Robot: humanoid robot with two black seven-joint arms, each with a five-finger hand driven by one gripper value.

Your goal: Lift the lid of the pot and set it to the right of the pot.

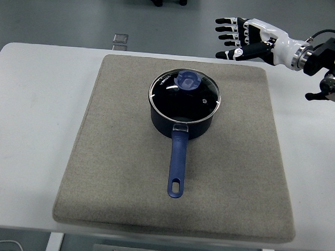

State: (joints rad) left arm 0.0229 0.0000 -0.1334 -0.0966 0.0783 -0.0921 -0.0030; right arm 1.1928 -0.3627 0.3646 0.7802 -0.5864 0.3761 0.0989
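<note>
A white table (pixel 31 123) is filling most of the head view, its near edge running along the bottom and its rounded far corners showing at left and right. A grey felt mat (pixel 107 184) is lying flat on it, covering the middle and reaching almost to the near edge, leaving bare white strips on both sides. A dark blue pot (pixel 182 118) is sitting on the mat's far half, its long blue handle (pixel 177 166) pointing toward the near edge.
</note>
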